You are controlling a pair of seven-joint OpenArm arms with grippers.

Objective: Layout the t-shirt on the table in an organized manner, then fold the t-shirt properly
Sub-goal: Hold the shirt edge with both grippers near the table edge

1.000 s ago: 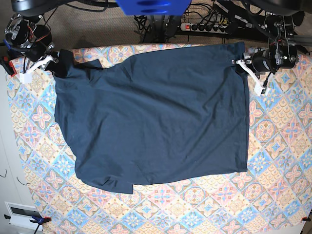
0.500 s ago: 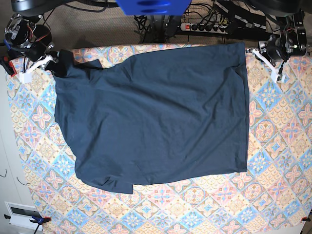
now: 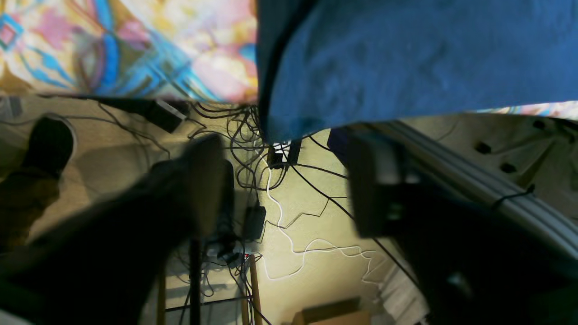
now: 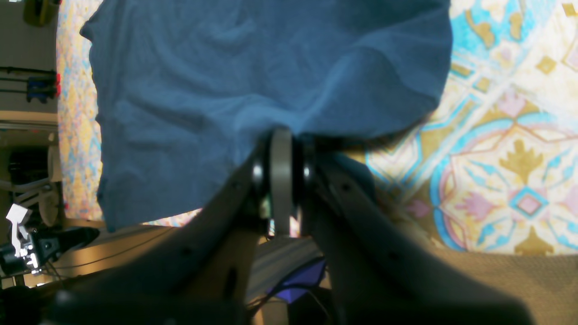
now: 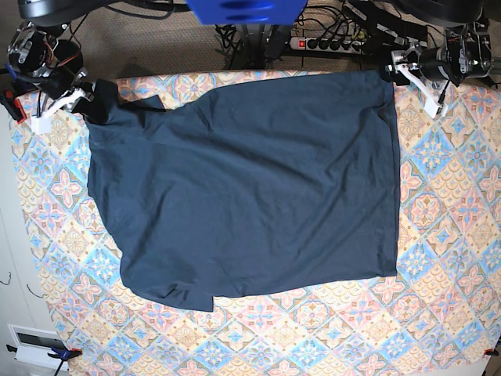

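Note:
The dark navy t-shirt (image 5: 250,188) lies spread flat over most of the table (image 5: 446,235), which has a pastel diamond-tile cloth. My right gripper (image 5: 82,100) at the far left corner is shut on a fold of the t-shirt's edge; the right wrist view shows the fingers (image 4: 282,149) closed on the blue cloth (image 4: 226,67). My left gripper (image 5: 415,78) is open and empty just beside the t-shirt's far right corner. In the left wrist view its fingers (image 3: 203,189) are spread apart beyond the table's far edge, with the t-shirt's corner (image 3: 406,58) above them.
A power strip (image 5: 329,43) and tangled cables (image 3: 280,180) lie on the floor behind the table. A blue object (image 5: 243,9) hangs over the far edge.
My left gripper has moved from the t-shirt's right edge back to the table's far edge. The right gripper and the t-shirt have stayed put.

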